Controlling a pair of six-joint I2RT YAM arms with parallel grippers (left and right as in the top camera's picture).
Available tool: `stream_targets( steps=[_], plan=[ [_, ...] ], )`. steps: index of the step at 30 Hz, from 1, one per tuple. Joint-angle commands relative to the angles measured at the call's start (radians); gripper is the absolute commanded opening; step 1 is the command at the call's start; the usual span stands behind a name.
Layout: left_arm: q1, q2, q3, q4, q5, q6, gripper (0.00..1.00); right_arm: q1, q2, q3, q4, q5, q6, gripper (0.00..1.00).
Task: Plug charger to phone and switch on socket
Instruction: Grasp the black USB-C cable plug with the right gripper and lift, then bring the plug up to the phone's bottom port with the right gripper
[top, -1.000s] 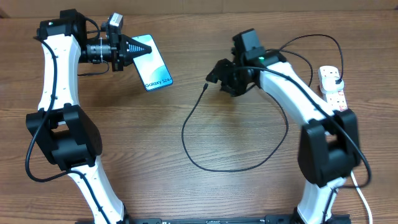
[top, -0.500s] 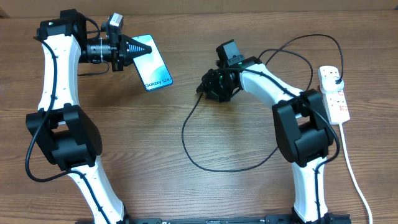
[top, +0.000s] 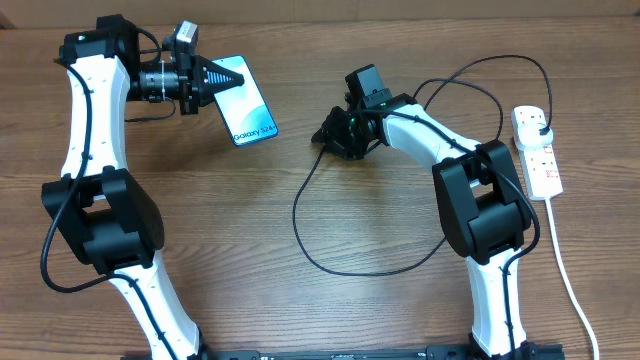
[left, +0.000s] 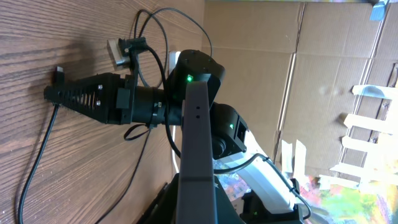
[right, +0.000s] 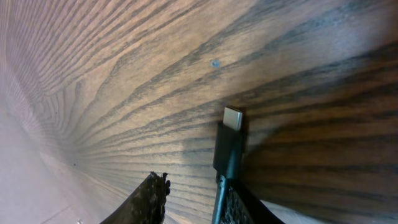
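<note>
The left gripper (top: 231, 78) has its fingers clamped on the upper end of the Galaxy S24 phone (top: 252, 115), screen up and slanted, in the air just left of the middle; the charger (top: 296, 214) loops across the middle; its connector tip (right: 232, 119) lies on the wood, its cable between the parted fingers (right: 153, 195) of the right gripper (top: 324, 137); the white socket (top: 537, 162) lies far right, the black plug (top: 540, 121) seated in it.
</note>
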Motion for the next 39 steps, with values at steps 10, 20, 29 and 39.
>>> stream_targets(
  steps=[10, 20, 29, 39],
  plan=[
    [-0.003, -0.029, 0.021, 0.000, 0.042, -0.019, 0.04, 0.000, 0.024, 0.006, 0.006, 0.092, -0.077, 0.04],
    [-0.003, -0.029, 0.021, 0.000, 0.041, -0.019, 0.04, -0.002, 0.024, 0.006, 0.019, 0.048, -0.154, 0.04],
    [-0.003, -0.029, 0.021, 0.000, 0.041, -0.019, 0.04, -0.074, -0.058, 0.010, -0.026, -0.323, -0.513, 0.04],
    [-0.003, -0.029, 0.021, 0.000, 0.015, -0.019, 0.04, -0.080, -0.359, 0.010, -0.209, -0.329, -0.669, 0.04]
  ],
)
